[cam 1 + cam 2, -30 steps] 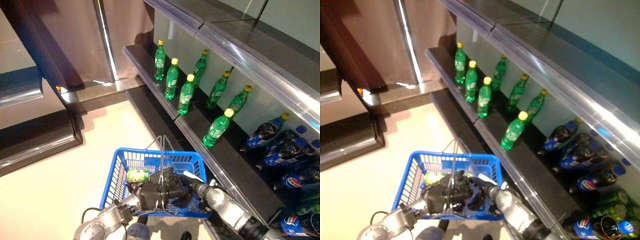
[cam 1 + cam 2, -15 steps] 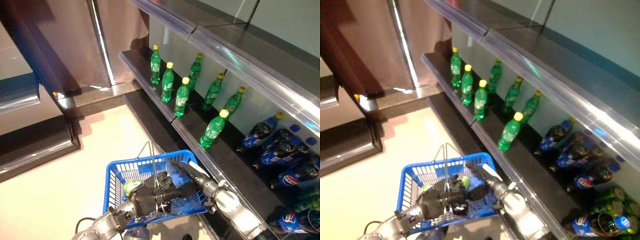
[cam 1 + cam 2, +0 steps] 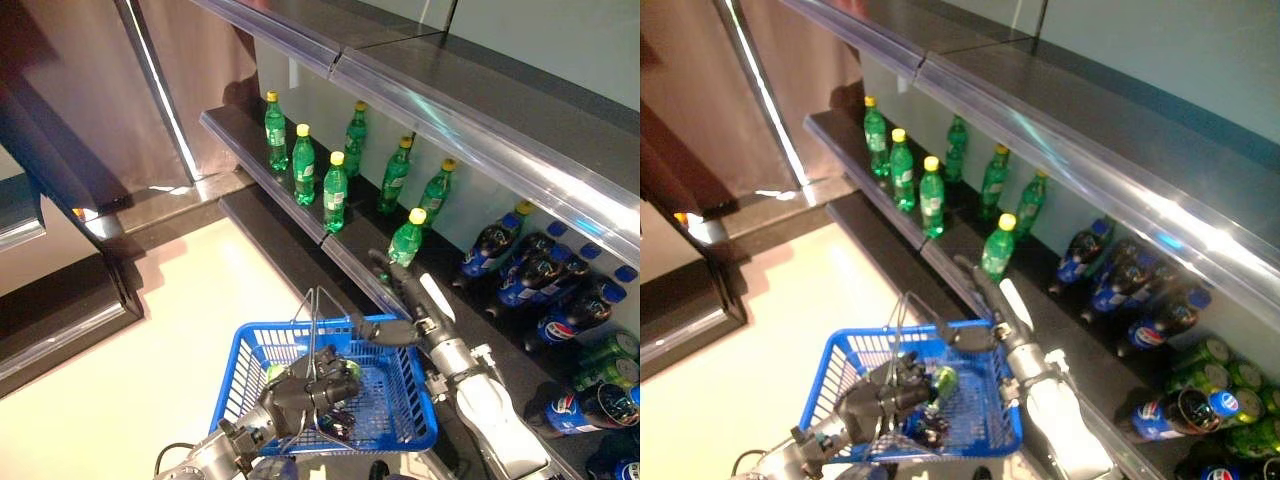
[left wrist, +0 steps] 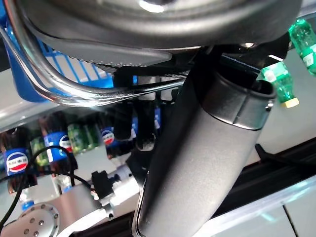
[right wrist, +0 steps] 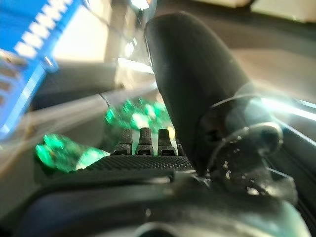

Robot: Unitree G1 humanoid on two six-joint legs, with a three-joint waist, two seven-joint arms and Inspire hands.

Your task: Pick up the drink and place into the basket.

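A blue wire basket [image 3: 289,327] hangs in front of the shelves, with my left hand [image 3: 296,394] shut on its metal handle [image 4: 49,94]. Inside it lie green cans [image 3: 943,380] and a dark bottle [image 3: 925,425]. My right hand [image 3: 397,298] is open and empty above the basket's far right corner. Its fingers [image 5: 143,143] stretch towards the nearest green bottle with a yellow cap [image 3: 405,240], a little short of it. That bottle stands upright at the shelf's front edge.
Several more green bottles [image 3: 333,190] stand in two rows along the same shelf. Dark cola bottles [image 3: 540,270] lie to the right, with cans [image 3: 600,350] below them. A deep upper shelf [image 3: 450,90] overhangs the bottles. Pale floor [image 3: 150,340] lies to the left.
My right hand has come up out of the basket and reached towards the shelf's nearest green bottle. The camera has shifted. My left hand still holds the handle.
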